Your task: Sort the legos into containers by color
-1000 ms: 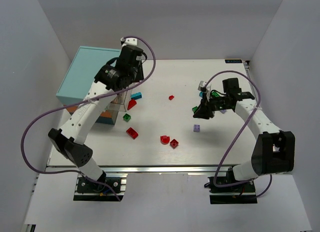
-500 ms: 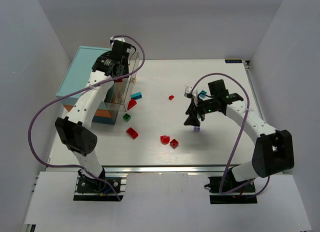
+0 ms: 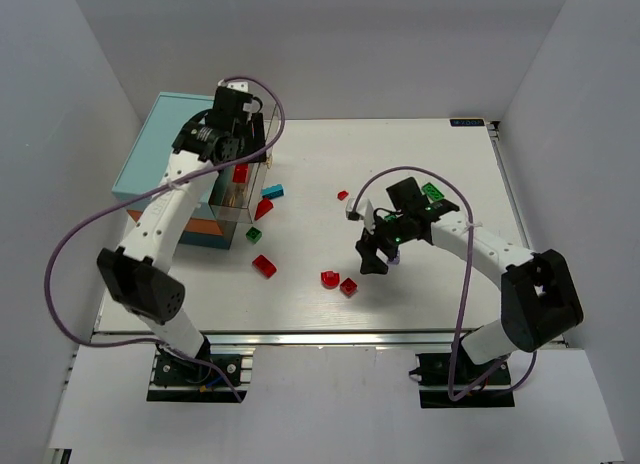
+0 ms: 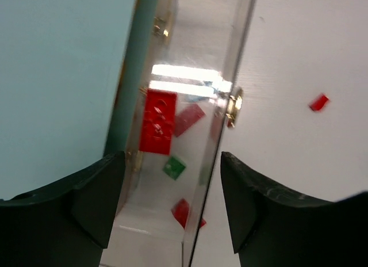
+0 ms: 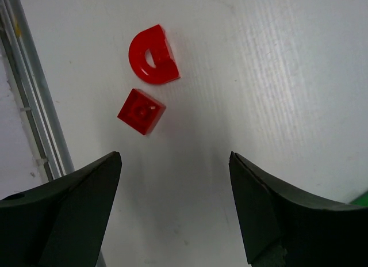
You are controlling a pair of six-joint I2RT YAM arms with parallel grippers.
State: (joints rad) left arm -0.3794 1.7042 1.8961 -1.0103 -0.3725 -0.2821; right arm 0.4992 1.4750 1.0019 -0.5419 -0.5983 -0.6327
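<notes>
The red lego [image 4: 156, 128] has just dropped from my left hand [image 4: 171, 163], now spread wide, and is inside the clear drawer [image 4: 240, 54] beside the cabinet [image 4: 57, 77]. My right hand [image 5: 173, 160], spread and empty, has swung over two more red legos [image 5: 152, 61] on the desk [image 5: 276, 77], probably my next pick.

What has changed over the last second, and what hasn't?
The left pincer swung back over the clear drawer and opened; a red brick now shows below it inside the drawer. The right pincer also opened and travelled left, nearer the bases, ending beside a red half-round piece and a red square one. The cabinet and loose bricks kept their places.
</notes>
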